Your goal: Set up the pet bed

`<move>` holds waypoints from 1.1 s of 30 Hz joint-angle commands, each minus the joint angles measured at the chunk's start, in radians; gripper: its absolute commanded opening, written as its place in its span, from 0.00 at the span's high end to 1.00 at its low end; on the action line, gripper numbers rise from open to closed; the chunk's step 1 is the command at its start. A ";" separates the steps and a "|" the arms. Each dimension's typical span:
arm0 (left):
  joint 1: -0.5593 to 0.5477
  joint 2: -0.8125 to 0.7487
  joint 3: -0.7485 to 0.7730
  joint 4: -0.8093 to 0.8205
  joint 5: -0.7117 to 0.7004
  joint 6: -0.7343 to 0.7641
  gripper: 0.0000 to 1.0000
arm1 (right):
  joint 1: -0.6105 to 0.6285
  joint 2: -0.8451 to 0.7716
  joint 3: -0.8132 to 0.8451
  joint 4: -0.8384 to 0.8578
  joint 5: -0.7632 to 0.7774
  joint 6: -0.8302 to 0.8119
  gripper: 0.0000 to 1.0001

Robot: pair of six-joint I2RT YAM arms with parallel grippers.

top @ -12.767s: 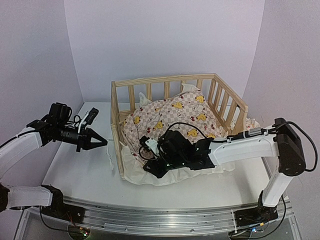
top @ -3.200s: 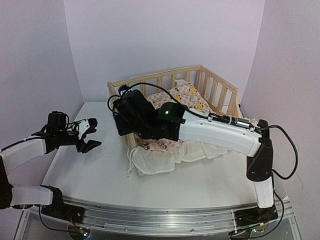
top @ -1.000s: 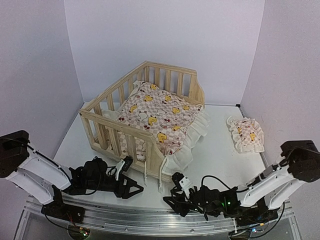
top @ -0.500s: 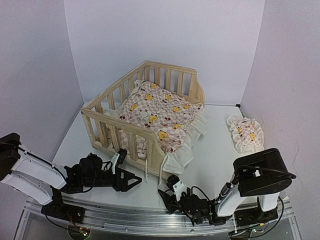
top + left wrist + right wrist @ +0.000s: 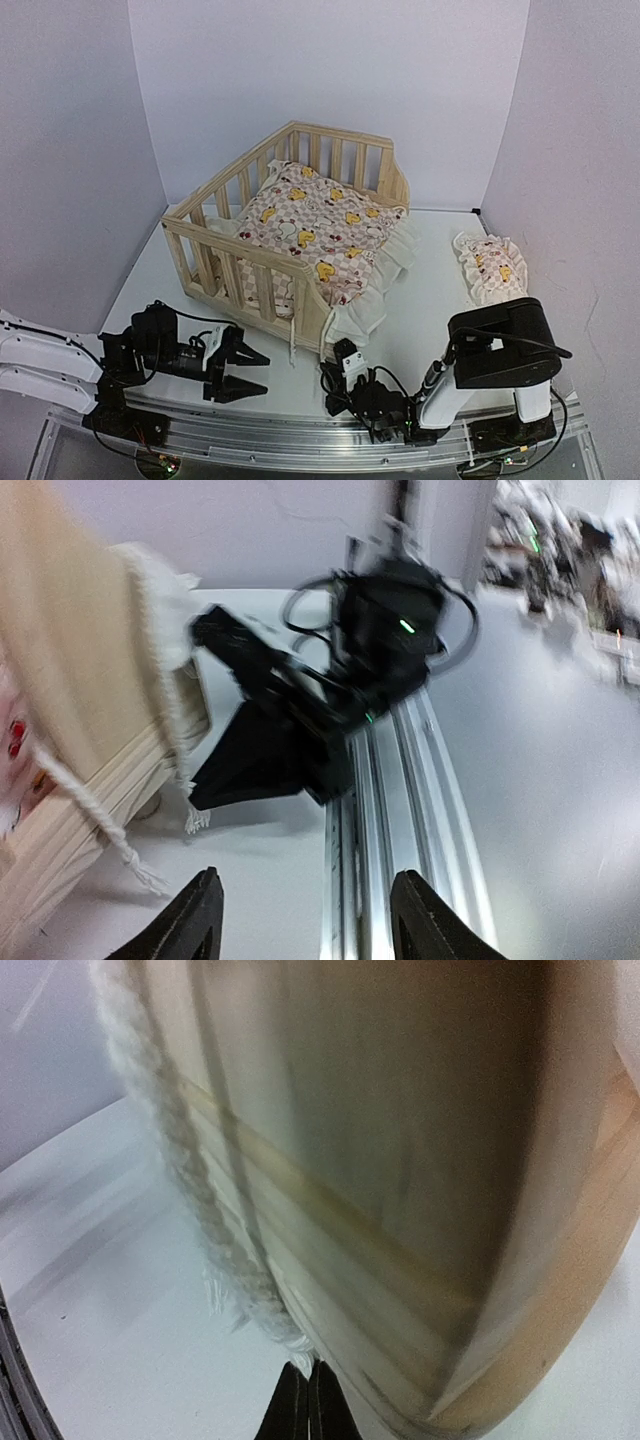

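Observation:
The pet bed (image 5: 240, 258), a light-wood slatted frame, stands mid-table with the duck-print cushion (image 5: 320, 225) lying inside it. My left gripper (image 5: 243, 373) is low at the near left, open and empty, pointing right along the table's edge; its view shows both fingertips (image 5: 195, 920) apart over bare table. My right gripper (image 5: 330, 374) sits low just in front of the bed's near corner, shut. In the right wrist view the gripper (image 5: 305, 1400) has its tips touching the frayed end of a white cord (image 5: 190, 1190) beside the bed's wood (image 5: 400, 1160); a pinch cannot be made out.
A small matching pillow (image 5: 490, 268) lies on the table at the right. White cords (image 5: 292, 345) hang from the cushion at the bed's near corner. The metal rail (image 5: 300, 432) runs along the near edge. Purple walls close in left, back and right.
The left arm has drawn back toward the near left and its jaws widened. The right arm folded in further and its gripper shut. The bed has not moved in the last second.

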 commanded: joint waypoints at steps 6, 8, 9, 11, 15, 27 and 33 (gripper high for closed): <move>-0.002 0.066 -0.072 -0.065 0.041 1.466 0.36 | 0.003 -0.039 -0.049 0.181 -0.056 0.108 1.00; -0.002 0.168 -0.067 0.083 -0.005 1.559 0.36 | 0.003 -0.057 -0.066 0.179 -0.077 0.127 1.00; -0.001 0.219 -0.052 0.130 -0.025 1.602 0.36 | 0.003 -0.068 -0.072 0.176 -0.086 0.132 1.00; 0.004 0.307 -0.015 0.216 -0.057 1.691 0.36 | 0.003 -0.089 -0.083 0.173 -0.096 0.132 1.00; 0.070 0.428 0.041 0.262 -0.003 1.885 0.36 | 0.003 -0.117 -0.094 0.165 -0.111 0.126 1.00; 0.228 0.626 0.185 0.213 0.145 2.302 0.33 | 0.003 -0.123 -0.110 0.168 -0.127 0.149 1.00; 0.230 0.659 0.192 0.236 0.279 2.387 0.33 | 0.003 -0.151 -0.140 0.172 -0.133 0.155 1.00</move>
